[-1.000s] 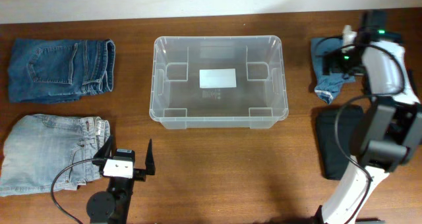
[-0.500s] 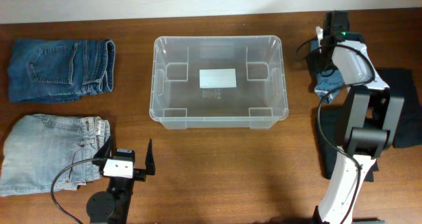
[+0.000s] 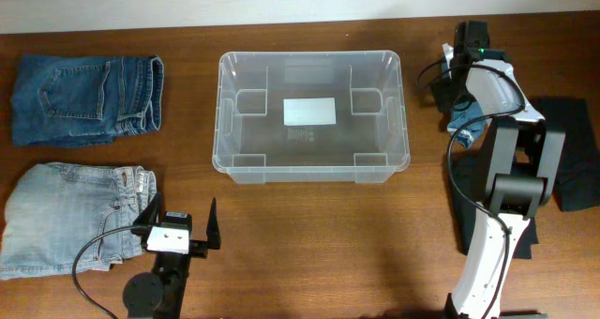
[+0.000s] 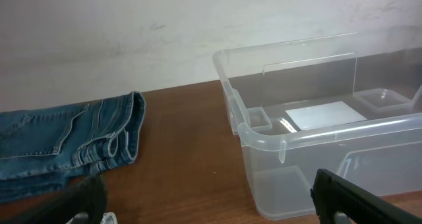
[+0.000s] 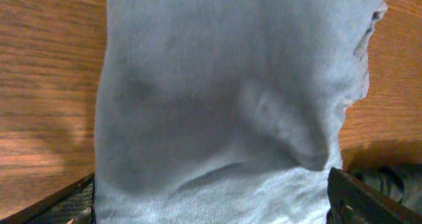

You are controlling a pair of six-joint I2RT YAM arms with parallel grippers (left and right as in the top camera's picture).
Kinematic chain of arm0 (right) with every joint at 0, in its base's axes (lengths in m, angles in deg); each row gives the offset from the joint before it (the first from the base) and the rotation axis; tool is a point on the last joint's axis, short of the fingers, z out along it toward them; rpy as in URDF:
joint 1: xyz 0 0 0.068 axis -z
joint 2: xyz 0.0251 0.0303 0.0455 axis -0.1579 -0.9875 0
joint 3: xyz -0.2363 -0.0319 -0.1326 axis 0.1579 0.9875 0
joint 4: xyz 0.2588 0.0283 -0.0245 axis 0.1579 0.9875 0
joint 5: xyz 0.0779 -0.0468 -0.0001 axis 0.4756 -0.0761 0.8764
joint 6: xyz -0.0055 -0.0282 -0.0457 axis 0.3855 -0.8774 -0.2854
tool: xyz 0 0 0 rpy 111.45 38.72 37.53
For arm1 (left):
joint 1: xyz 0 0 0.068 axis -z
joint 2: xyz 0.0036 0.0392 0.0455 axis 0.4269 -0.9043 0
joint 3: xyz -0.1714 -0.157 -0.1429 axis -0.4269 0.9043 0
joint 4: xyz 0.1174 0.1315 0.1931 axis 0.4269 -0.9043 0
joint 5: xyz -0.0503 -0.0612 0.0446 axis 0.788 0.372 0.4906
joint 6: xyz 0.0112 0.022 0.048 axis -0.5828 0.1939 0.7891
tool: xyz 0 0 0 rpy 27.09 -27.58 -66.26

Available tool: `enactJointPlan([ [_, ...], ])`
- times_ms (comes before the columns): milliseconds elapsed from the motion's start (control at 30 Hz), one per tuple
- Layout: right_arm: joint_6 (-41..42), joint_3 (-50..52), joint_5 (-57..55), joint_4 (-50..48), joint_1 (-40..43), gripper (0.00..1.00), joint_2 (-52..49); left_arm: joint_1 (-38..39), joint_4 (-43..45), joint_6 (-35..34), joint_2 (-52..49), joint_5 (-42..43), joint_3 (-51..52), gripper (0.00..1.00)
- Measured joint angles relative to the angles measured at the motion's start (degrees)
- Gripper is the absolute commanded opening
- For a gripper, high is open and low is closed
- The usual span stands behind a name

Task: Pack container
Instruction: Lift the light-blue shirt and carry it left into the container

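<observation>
Right gripper (image 5: 211, 201): jaws spread wide, poised over a crumpled grey-blue garment (image 5: 224, 85) at the far right of the table; whether it touches the cloth cannot be told. A black garment (image 3: 574, 159) lies just beside. Left gripper (image 3: 183, 220): jaws spread, at the near edge beside folded light jeans (image 3: 66, 216); folded dark jeans (image 3: 84, 98) lie beyond. The clear container (image 3: 309, 169) stands upright mid-table, a white label (image 3: 309, 111) on its base. Surface: brown wooden table (image 3: 309, 253), with a white wall (image 4: 132, 33) behind.
</observation>
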Motion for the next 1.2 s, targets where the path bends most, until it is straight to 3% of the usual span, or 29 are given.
enactJointPlan([
  [33,-0.1,-0.1,-0.3,-0.4,0.0,0.81,-0.1,0.0,0.0,0.0,0.0,0.0,0.0,0.99],
  [133,0.0,-0.3,-1.5,-1.5,0.0,0.66,-0.9,0.0,0.0,0.0,0.0,0.0,0.0,0.99],
  [167,-0.4,-0.3,-2.2,-1.8,-0.2,0.55,-1.1,0.0,0.0,0.0,0.0,0.0,0.0,0.99],
  [300,-0.4,-0.3,-4.6,-1.9,-0.3,0.37,-1.9,0.0,0.0,0.0,0.0,0.0,0.0,0.99],
  [467,0.9,-0.2,-6.0,-1.7,-0.3,0.06,-2.8,0.0,0.0,0.0,0.0,0.0,0.0,0.99],
  [767,8.6,-9.1,-5.9,9.9,-0.3,0.04,-4.4,0.0,0.0,0.0,0.0,0.0,0.0,0.99],
  [1200,19.5,-50.6,9.3,40.1,-0.5,0.04,-4.2,0.0,0.0,0.0,0.0,0.0,0.0,0.99],
])
